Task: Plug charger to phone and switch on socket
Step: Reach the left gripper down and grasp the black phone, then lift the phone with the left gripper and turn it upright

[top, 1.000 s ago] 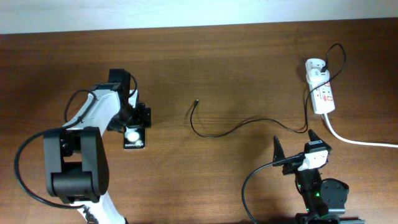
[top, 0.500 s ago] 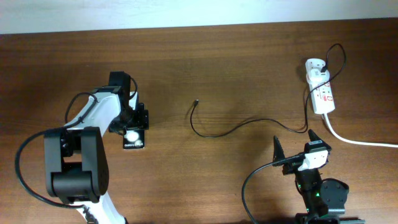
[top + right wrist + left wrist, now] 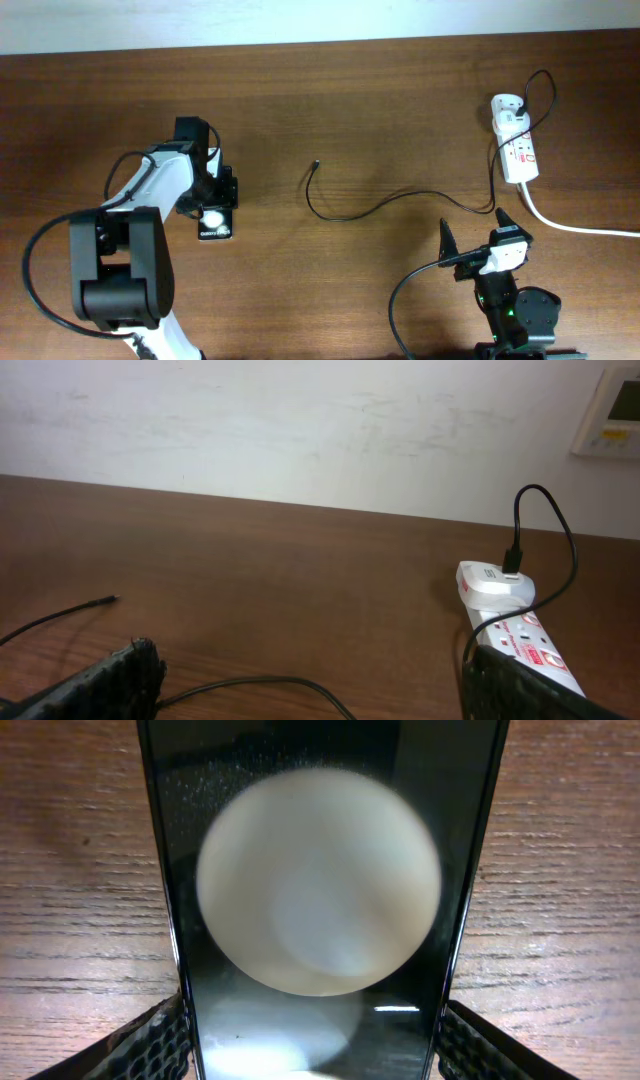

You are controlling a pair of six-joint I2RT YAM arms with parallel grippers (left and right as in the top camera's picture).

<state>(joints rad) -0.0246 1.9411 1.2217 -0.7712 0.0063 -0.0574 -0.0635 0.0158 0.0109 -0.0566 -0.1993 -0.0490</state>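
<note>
The black phone (image 3: 216, 222) lies flat on the table at the left, its large white circle facing up. My left gripper (image 3: 212, 199) is over its far end. In the left wrist view the phone (image 3: 318, 880) fills the space between the fingers (image 3: 150, 1045), which press on its two long edges. The charger cable (image 3: 400, 195) runs from its loose tip (image 3: 316, 163) across the table to the white plug (image 3: 507, 105) in the socket strip (image 3: 520, 150). My right gripper (image 3: 475, 232) is open and empty near the front edge, with cable (image 3: 260, 682) between its fingers' line.
The strip's thick white cord (image 3: 570, 225) runs off to the right. In the right wrist view the socket strip (image 3: 520, 635) and its plug (image 3: 495, 582) stand ahead at the right, the cable tip (image 3: 108, 599) at the left, a white wall behind.
My left gripper has come down slightly over the phone and closed on its edges. The right arm, cable and strip have not moved.
</note>
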